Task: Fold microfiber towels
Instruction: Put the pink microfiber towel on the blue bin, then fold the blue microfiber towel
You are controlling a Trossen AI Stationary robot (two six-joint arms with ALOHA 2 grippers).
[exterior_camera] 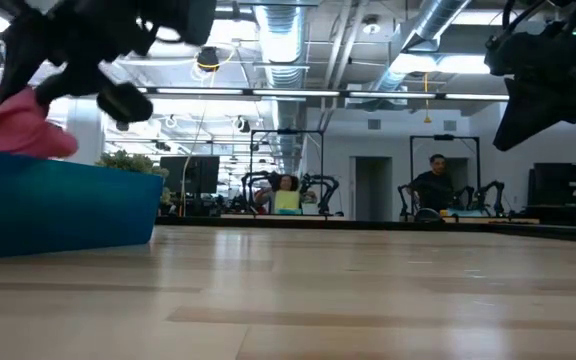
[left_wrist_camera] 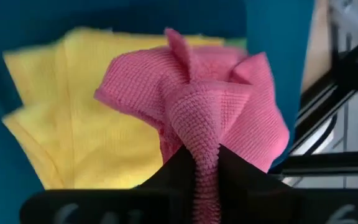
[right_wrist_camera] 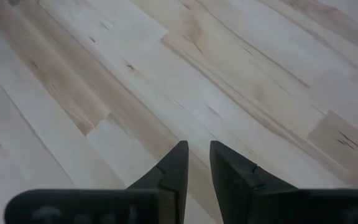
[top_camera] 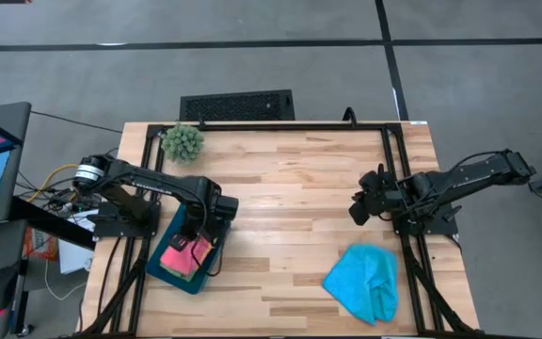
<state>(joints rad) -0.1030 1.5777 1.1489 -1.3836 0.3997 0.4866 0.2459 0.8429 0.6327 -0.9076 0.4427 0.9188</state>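
A: Four. Counted four towels. Lay where?

B: Found the pink towel bunched up on top of the yellow and green towels. Sat inside the teal tray, all three of them, at the near left of the table. Spotted the light blue towel crumpled on the bare wood at the near right, well apart from the tray.

A: And the left gripper? Did what?

B: Hung right over the tray. Pinched tight on a fold of the pink towel. Stuck up between both fingers, that fold.

A: Poked out above the tray?

B: Yes, showed over the rim from table height.

A: And the right gripper?

B: Waited up in the air over the right side of the table, farther back than the light blue towel. Held nothing. Kept its fingers a little apart, with only wood below.

A: Saw anything else?

B: Noticed a spiky green plant ball at the far left corner. Made out two people far off in the room behind.
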